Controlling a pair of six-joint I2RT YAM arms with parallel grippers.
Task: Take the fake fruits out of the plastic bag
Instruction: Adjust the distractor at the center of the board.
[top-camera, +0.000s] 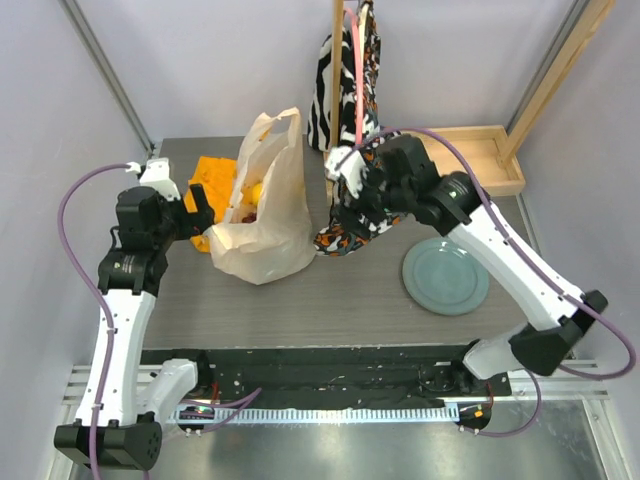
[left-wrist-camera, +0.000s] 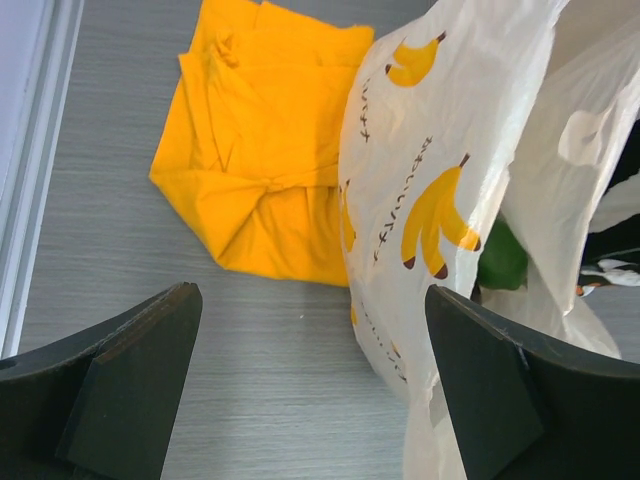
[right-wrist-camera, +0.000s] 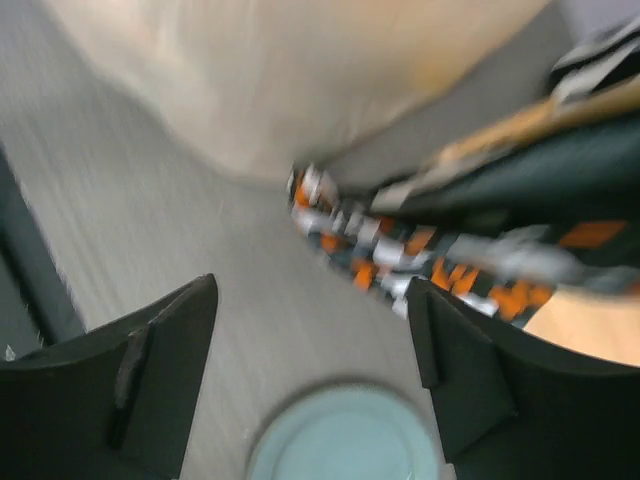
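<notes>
The plastic bag (top-camera: 268, 222) stands upright at the table's middle left, its mouth and handle loops up. Through the mouth I see a yellow fruit (top-camera: 257, 192) and a dark red fruit (top-camera: 249, 215). In the left wrist view the bag (left-wrist-camera: 440, 150) has banana prints, and a green fruit (left-wrist-camera: 500, 262) shows inside. My left gripper (top-camera: 203, 222) is open at the bag's left side; the bag's lower edge lies just inside its right finger (left-wrist-camera: 500, 390). My right gripper (top-camera: 345, 195) is closing to the right of the bag, over the patterned cloth (right-wrist-camera: 450, 250).
A folded orange cloth (top-camera: 213, 178) lies behind the left gripper, also in the left wrist view (left-wrist-camera: 260, 150). A zebra-patterned garment (top-camera: 345, 90) hangs from a wooden post, its lower end (top-camera: 345, 232) on the table. A pale green plate (top-camera: 445, 276) and a wooden tray (top-camera: 485, 160) are at the right.
</notes>
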